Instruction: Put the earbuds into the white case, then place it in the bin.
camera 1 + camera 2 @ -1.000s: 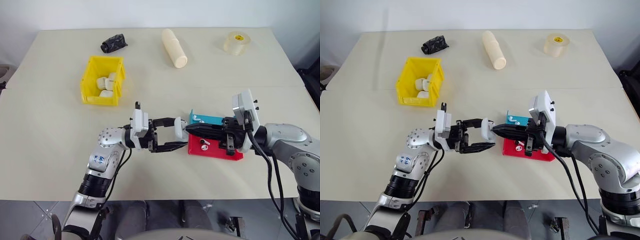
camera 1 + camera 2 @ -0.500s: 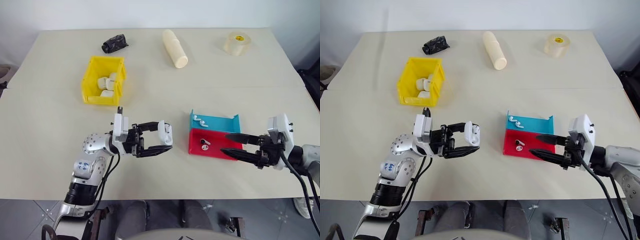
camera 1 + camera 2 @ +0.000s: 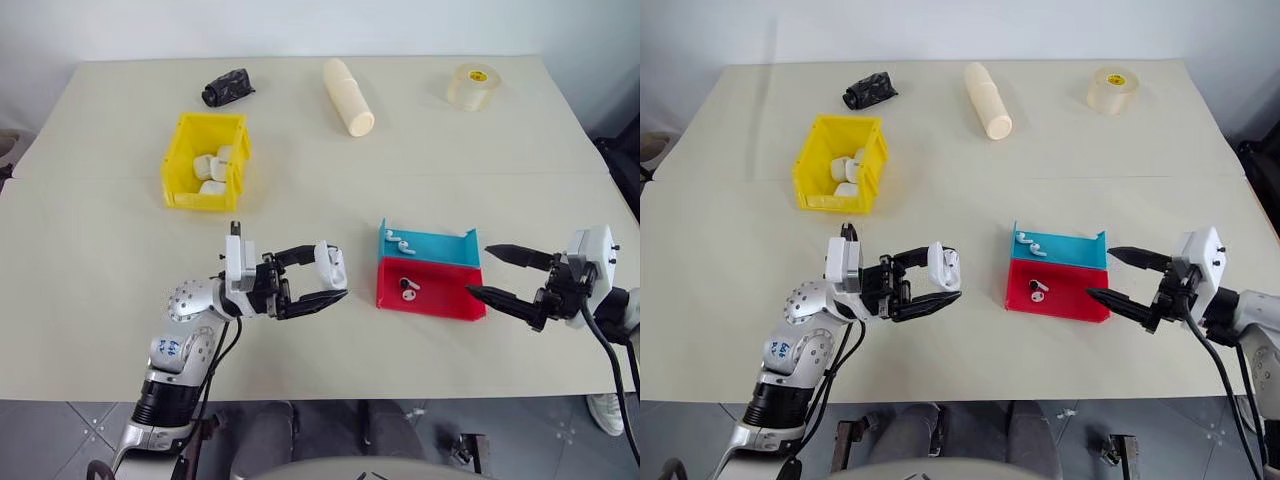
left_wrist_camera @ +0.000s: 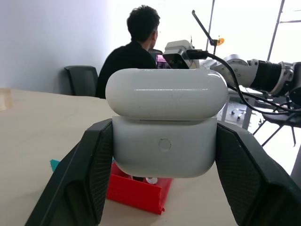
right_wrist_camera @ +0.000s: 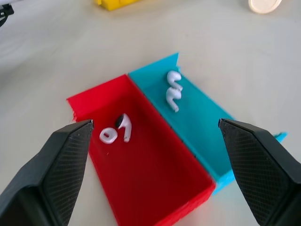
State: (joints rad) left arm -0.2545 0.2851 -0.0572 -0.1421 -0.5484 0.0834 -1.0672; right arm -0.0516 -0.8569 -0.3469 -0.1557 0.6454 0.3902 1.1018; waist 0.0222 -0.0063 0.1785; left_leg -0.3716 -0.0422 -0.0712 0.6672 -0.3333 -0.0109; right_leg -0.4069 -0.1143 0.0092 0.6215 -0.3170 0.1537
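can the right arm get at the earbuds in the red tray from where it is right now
Probably yes. The right tool is open and empty just beside the red tray, pointing toward it, and nothing lies between it and the earbuds. The tray wall is low.

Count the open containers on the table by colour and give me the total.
Yellow bin: 1
Red tray: 1
Blue tray: 1
Total: 3

Cream cylinder (image 3: 349, 97), tape roll (image 3: 471, 86), black bundle (image 3: 227, 87).
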